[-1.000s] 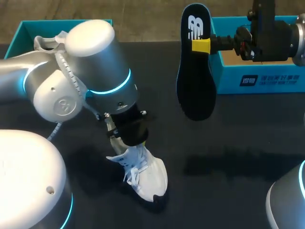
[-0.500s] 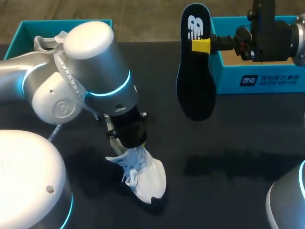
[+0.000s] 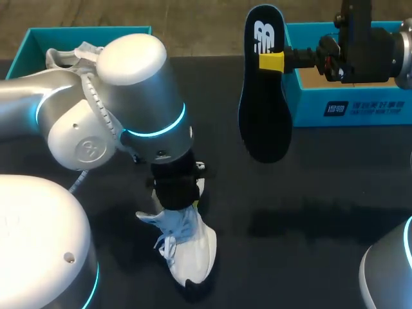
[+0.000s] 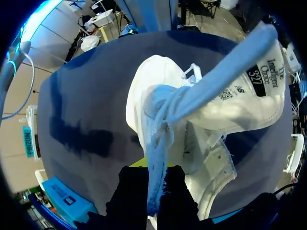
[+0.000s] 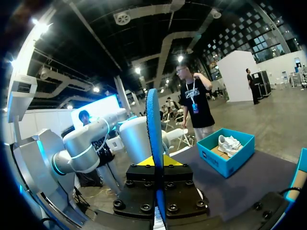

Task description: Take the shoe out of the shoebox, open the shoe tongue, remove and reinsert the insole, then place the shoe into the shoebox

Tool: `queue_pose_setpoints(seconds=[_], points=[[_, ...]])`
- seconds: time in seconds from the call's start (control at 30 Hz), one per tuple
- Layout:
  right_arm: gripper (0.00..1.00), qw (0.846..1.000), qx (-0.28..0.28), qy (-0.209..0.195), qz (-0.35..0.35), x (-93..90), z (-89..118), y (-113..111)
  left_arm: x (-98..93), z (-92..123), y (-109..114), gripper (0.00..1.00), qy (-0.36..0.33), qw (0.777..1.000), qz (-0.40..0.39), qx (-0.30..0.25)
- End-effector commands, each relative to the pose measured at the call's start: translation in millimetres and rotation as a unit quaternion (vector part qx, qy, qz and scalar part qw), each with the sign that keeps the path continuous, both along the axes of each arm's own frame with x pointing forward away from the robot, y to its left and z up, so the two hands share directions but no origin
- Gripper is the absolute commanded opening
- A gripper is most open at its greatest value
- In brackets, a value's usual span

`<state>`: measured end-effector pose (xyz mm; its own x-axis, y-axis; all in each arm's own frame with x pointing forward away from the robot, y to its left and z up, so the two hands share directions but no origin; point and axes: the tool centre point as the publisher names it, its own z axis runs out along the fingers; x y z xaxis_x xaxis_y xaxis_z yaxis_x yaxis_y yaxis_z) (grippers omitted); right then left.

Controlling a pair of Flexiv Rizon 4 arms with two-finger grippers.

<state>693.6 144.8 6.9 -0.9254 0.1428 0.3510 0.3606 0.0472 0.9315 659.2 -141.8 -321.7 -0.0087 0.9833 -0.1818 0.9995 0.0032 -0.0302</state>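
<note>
Left gripper (image 4: pixel 151 184) is clamped on the pale-blue edge of the tongue (image 4: pixel 249 91) of the white sneaker (image 3: pixel 190 248). The tongue is pulled up and back, so the shoe mouth gapes, likely to keep the opening wide for the insole going back in. The sneaker sits on the dark table (image 3: pixel 322 193), under the left wrist and well apart from both boxes.

Right gripper (image 3: pixel 271 61) pinches the black insole (image 3: pixel 262 109) near its heel end, both fingers on it. It hangs in the air, toe end down, just beside the open teal shoebox (image 3: pixel 360 106).

Judged step: insole out, reinsert is next.

A second teal box (image 3: pixel 38 38) at the far left holds another white shoe (image 3: pixel 64 56).
</note>
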Motion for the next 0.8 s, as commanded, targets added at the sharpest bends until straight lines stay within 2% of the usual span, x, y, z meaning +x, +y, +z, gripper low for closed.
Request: queue_pose_setpoints(seconds=[0.03, 0.8], points=[[0.0, 1.0, 0.0, 0.0, 0.0, 1.2, -0.7, 2.6, -0.3, -5.4, -11.2, 0.0, 0.001, 1.0, -0.008, 0.009], [0.0, 1.0, 0.0, 0.0, 0.0, 1.2, -0.7, 2.6, -1.7, -39.3, -29.0, 0.0, 0.045, 0.998, -0.012, 0.035]])
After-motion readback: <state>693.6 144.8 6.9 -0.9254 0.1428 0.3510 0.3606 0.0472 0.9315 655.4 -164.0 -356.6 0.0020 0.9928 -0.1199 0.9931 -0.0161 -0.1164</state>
